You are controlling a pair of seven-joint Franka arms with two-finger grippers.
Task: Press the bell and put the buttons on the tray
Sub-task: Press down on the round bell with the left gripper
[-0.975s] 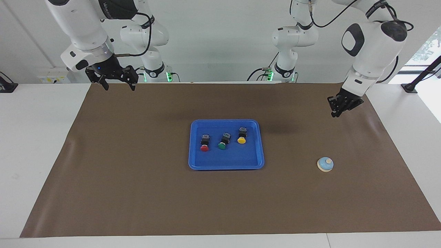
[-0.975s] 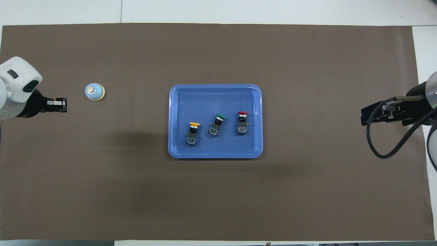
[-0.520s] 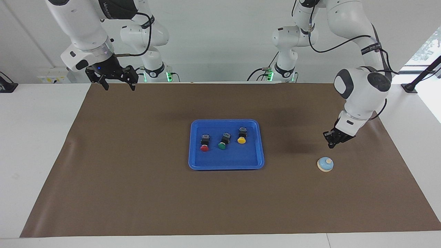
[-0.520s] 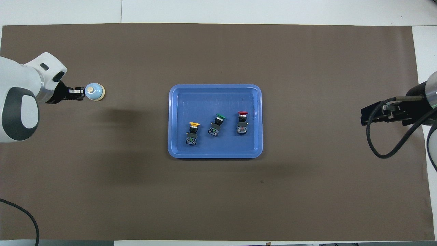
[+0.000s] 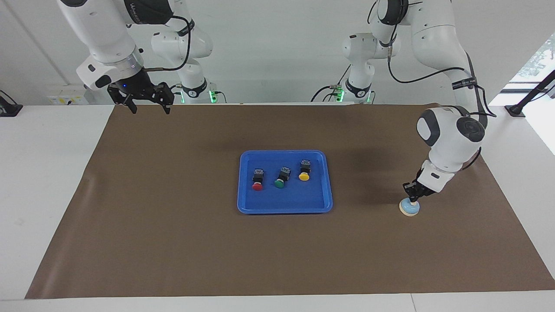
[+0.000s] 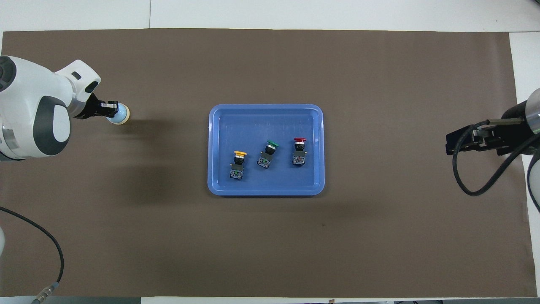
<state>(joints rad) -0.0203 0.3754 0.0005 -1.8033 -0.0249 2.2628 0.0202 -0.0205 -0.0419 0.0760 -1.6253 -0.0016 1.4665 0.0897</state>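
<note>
Facing view: high, across the table, looking toward both robot bases. Overhead view: above the table, looking steeply down. Both at a distance; shared: whole brown mat, edge to edge, turned half round between them.

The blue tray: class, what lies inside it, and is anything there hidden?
Inside the tray lie three buttons: red, green and yellow, apart from each other. Nothing covers them; only the floor under each is hidden.
</note>
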